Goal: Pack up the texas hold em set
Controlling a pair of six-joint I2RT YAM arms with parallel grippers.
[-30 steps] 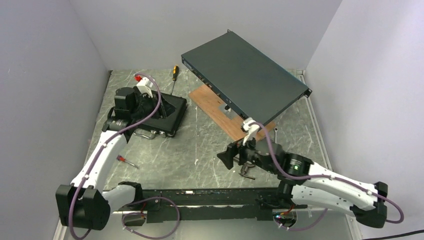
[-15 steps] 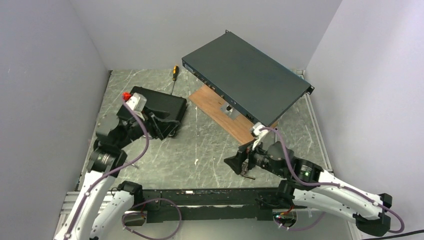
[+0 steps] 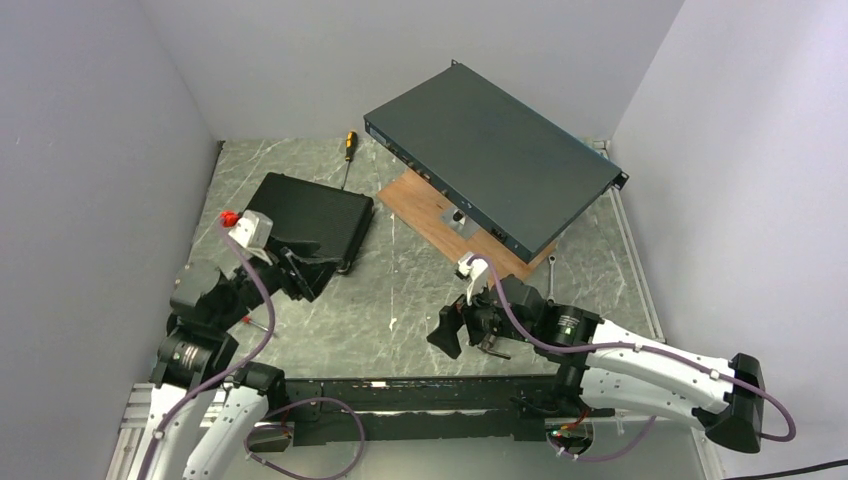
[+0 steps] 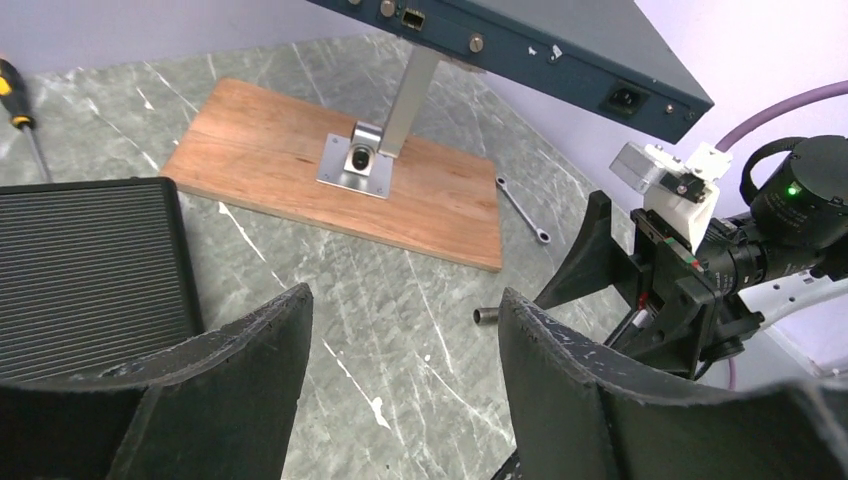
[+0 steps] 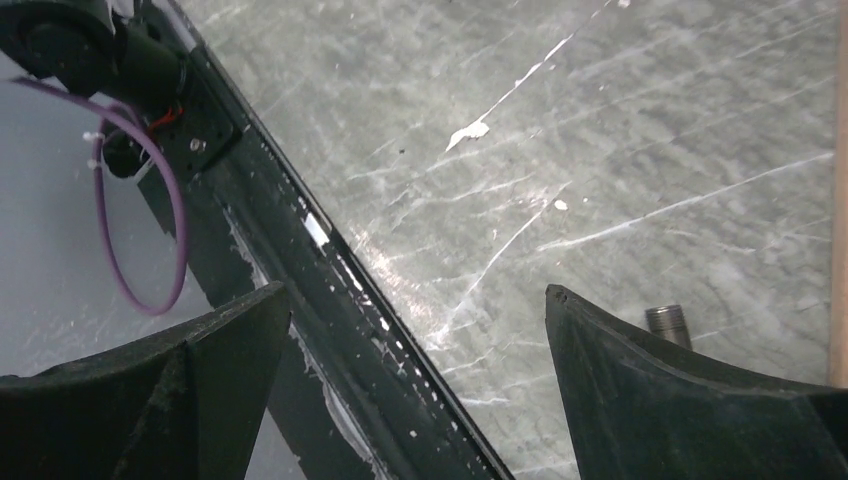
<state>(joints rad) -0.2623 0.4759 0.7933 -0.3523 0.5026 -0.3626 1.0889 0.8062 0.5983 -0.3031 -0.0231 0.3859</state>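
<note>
The texas hold em set shows only as a small black case [image 3: 312, 213] with a ribbed lid [image 4: 90, 265], lying closed on the left of the table. Its chips and discs are hidden inside. My left gripper [image 3: 300, 272] hangs just off the case's near corner, apart from it. In the left wrist view its jaws [image 4: 405, 300] stand open with only bare table between them. My right gripper [image 3: 452, 330] hovers low at the table's near middle, far from the case. It is open [image 5: 417, 292] and holds nothing.
A large dark-grey metal box [image 3: 490, 160] stands on a post over a wooden board [image 3: 432, 215] at the back right. A yellow-handled screwdriver [image 3: 349, 145], a small red screwdriver [image 3: 256, 323], a wrench [image 3: 552, 274], a small metal socket [image 4: 487, 316] and pliers [image 3: 495, 346] lie about. A black rail [image 5: 300, 235] edges the near side.
My left arm has drawn back from over the case toward the near left, its jaws widening. The right gripper has shifted a little left and stayed fully open.
</note>
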